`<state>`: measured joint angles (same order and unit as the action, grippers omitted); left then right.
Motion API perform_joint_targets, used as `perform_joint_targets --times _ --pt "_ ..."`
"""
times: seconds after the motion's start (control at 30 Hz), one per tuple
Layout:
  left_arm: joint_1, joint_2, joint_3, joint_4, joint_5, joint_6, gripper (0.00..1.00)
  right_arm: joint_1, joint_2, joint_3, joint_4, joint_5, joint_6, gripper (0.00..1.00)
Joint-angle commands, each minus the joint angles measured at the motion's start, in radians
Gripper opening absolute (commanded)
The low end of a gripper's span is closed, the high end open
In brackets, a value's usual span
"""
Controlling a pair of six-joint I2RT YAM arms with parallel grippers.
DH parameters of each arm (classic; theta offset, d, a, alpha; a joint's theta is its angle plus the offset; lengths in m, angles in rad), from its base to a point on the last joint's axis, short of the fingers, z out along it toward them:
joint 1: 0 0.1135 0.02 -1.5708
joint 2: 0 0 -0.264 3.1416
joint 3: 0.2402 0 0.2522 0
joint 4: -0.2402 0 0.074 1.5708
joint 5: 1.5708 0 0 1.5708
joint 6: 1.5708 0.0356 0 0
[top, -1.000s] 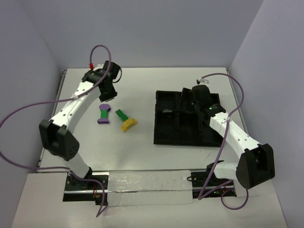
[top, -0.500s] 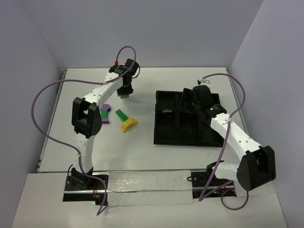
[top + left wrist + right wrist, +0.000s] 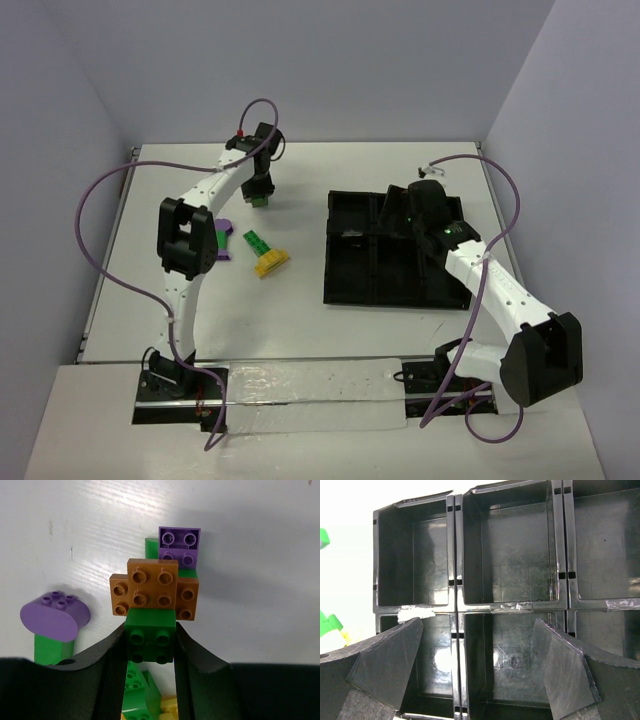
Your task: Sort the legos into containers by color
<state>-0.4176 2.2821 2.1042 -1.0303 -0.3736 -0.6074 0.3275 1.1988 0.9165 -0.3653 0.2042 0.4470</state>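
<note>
While the white surface (image 3: 300, 175) spreads under both arms, the black tray (image 3: 350, 285) lies at 3 o'clock from its centre, split by low walls into square compartments (image 3: 505, 550). The right hand (image 3: 395, 210) hangs over the tray's 12 o'clock side, with its fingers (image 3: 390, 665) spread wide apart above the compartments.

The left hand (image 3: 262, 198) sits at about 10 o'clock from the surface's centre, well apart from the tray. Its two fingers are clamped on a green brick (image 3: 150, 640). Brown bricks (image 3: 152, 587) are joined to that brick's outer end. Past them, at 12 o'clock in the left wrist view, sit a purple brick (image 3: 179, 545) and a strip of green. Whether these belong to the held cluster I cannot tell.

Two more legos rest loose on the surface at 9 o'clock from its centre. One is a purple-and-green cluster (image 3: 222, 242), partly hidden by the left arm's elbow. The other is a green-and-yellow cluster (image 3: 265, 256) just beside it at 3 o'clock.
</note>
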Motion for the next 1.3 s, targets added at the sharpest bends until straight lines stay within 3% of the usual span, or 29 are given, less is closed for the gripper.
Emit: perform_joint_targets --times 0.0,0.13,0.23,0.27,0.33,0.4,0.5,0.8,1.0,1.27 --pt "0.036 0.048 0.102 -0.002 0.022 -0.017 0.00 0.005 -0.025 0.025 -0.010 0.025 -0.017 1.00" --pt "0.052 0.068 0.119 0.009 -0.006 -0.055 0.02 0.005 -0.023 0.032 -0.014 0.025 -0.017 1.00" --pt "0.054 0.075 0.123 0.025 0.001 -0.054 0.12 0.005 -0.022 0.036 -0.020 0.026 -0.018 1.00" --pt "0.057 0.085 0.136 0.021 0.006 -0.058 0.18 0.005 -0.024 0.038 -0.020 0.028 -0.019 1.00" --pt "0.064 0.094 0.146 0.021 0.011 -0.061 0.50 0.005 -0.025 0.038 -0.022 0.030 -0.021 1.00" --pt "0.068 0.093 0.146 0.026 0.019 -0.057 0.68 0.005 -0.024 0.039 -0.025 0.039 -0.023 1.00" --pt "0.074 0.086 0.146 0.032 0.026 -0.047 0.83 0.005 -0.027 0.038 -0.027 0.047 -0.028 1.00" --pt "0.077 0.053 0.162 0.036 0.051 -0.011 0.97 0.005 -0.028 0.030 -0.020 0.028 -0.019 1.00" --pt "0.053 -0.083 0.084 0.051 0.008 0.003 0.99 0.005 -0.027 0.029 -0.020 0.027 -0.017 1.00" --pt "-0.072 -0.347 -0.249 0.098 -0.038 -0.066 0.99 0.005 -0.010 0.051 -0.025 0.017 -0.011 1.00"
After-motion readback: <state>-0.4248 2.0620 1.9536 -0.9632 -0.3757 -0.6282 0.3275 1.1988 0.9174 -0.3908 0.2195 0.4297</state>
